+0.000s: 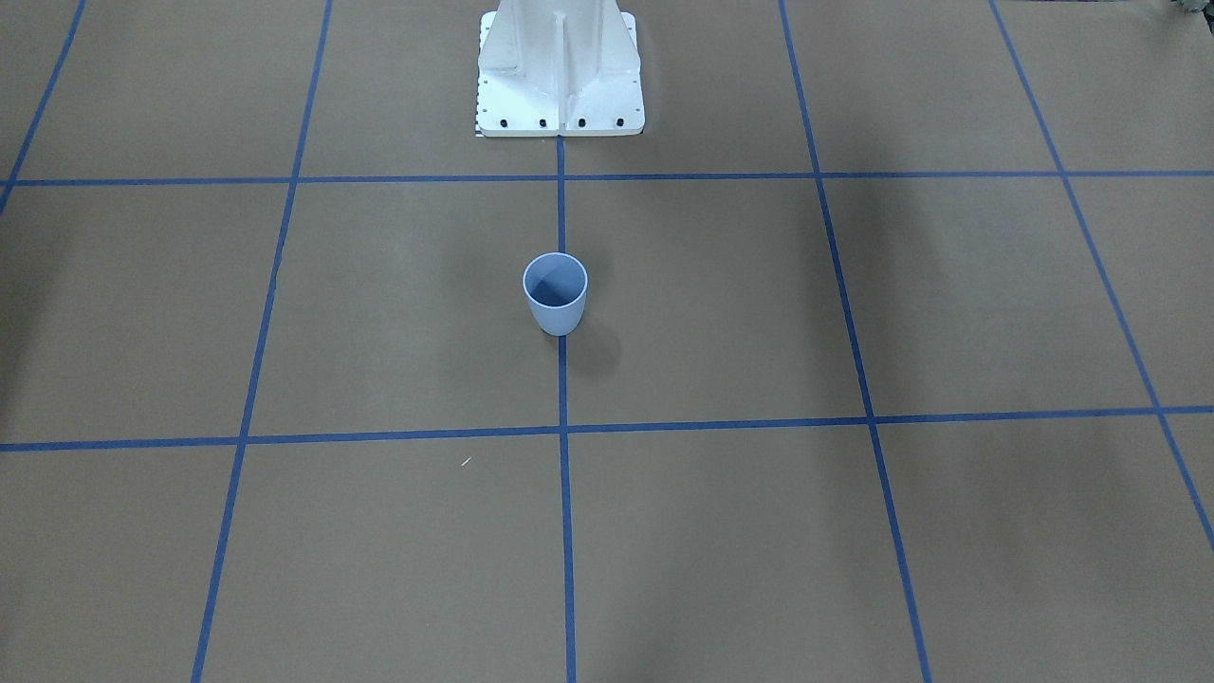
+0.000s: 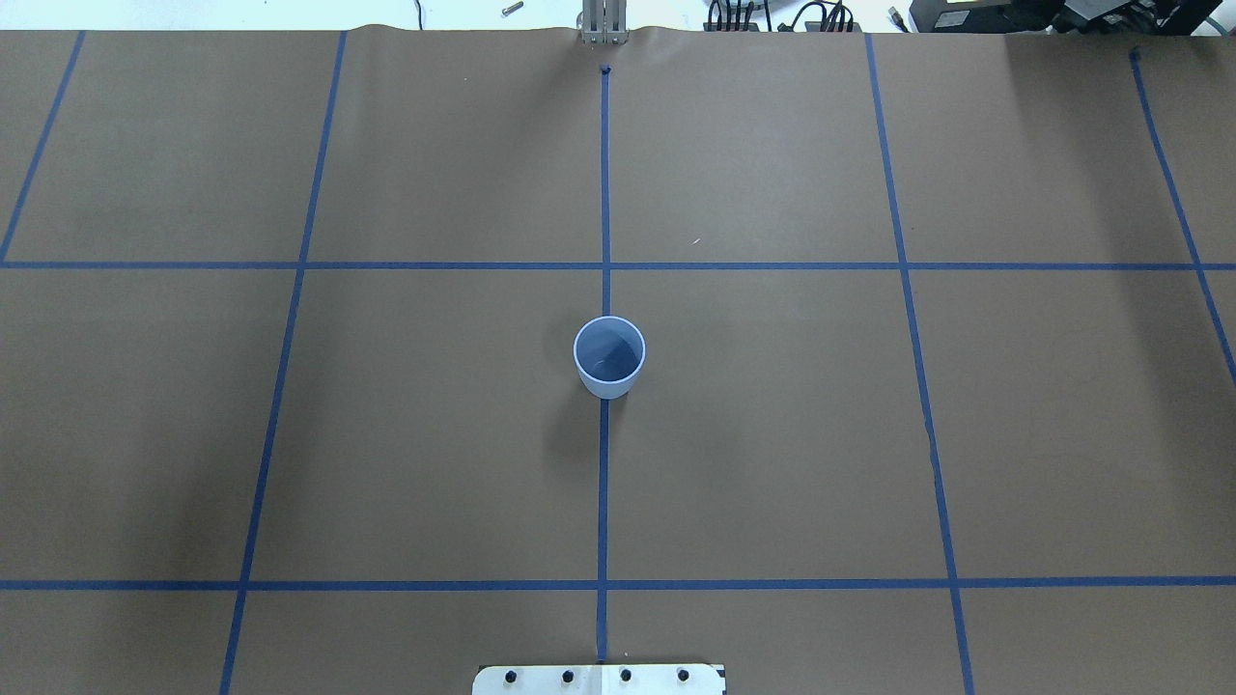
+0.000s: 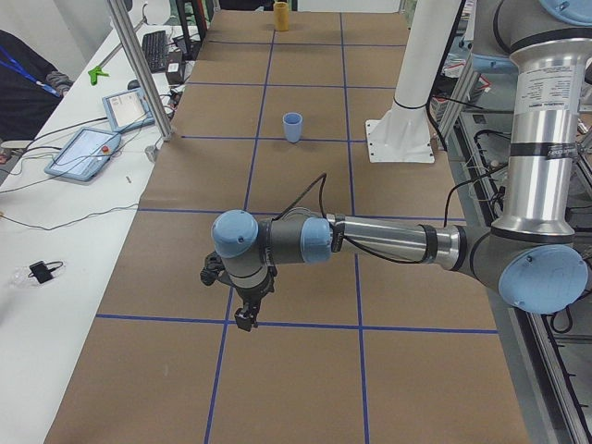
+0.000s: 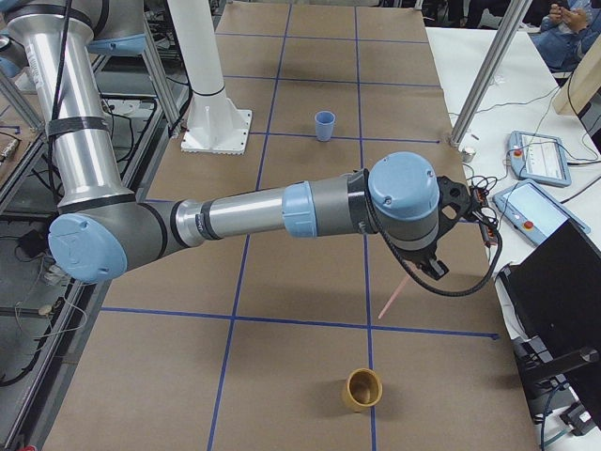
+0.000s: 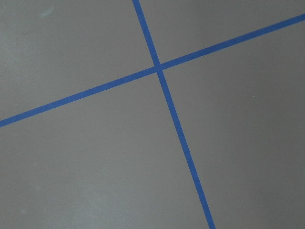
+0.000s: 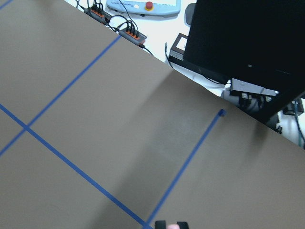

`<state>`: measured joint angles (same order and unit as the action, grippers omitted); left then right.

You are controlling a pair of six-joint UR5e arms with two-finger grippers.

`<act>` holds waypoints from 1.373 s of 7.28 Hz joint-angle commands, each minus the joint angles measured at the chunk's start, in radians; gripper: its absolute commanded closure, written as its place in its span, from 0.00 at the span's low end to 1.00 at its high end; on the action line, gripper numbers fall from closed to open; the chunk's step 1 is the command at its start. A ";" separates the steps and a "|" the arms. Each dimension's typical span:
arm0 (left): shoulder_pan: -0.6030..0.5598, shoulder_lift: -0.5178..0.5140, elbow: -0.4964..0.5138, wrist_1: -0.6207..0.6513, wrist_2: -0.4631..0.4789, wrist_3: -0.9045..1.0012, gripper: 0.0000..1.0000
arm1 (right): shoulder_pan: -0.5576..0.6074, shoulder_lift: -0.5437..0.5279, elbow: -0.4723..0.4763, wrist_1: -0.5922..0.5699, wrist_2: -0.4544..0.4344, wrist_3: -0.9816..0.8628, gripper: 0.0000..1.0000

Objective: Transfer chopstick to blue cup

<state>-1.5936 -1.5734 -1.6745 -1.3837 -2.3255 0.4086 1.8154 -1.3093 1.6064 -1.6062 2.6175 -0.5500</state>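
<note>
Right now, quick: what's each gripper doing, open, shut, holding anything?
Left gripper: cannot be told; it shows only in the side view.
Right gripper: closed on the chopstick.
</note>
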 commanded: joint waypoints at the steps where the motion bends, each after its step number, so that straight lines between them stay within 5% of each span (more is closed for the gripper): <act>1: -0.002 0.001 -0.002 0.000 0.000 -0.001 0.00 | -0.156 0.002 0.160 0.003 0.019 0.219 1.00; 3: -0.002 0.001 -0.004 0.000 0.000 -0.001 0.00 | -0.310 0.044 0.252 0.006 0.018 0.269 1.00; 5: -0.002 0.001 -0.004 0.000 0.000 0.001 0.00 | -0.481 0.051 0.325 0.130 -0.055 0.382 1.00; 8: -0.003 0.027 -0.010 0.000 0.000 0.001 0.00 | -0.849 0.256 0.380 0.138 -0.487 0.813 1.00; 10: -0.003 0.039 -0.008 0.000 0.000 -0.001 0.01 | -0.977 0.445 0.372 -0.095 -0.626 0.831 1.00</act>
<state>-1.5966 -1.5419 -1.6838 -1.3837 -2.3255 0.4086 0.9221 -0.9876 1.9825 -1.5577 2.0796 0.2541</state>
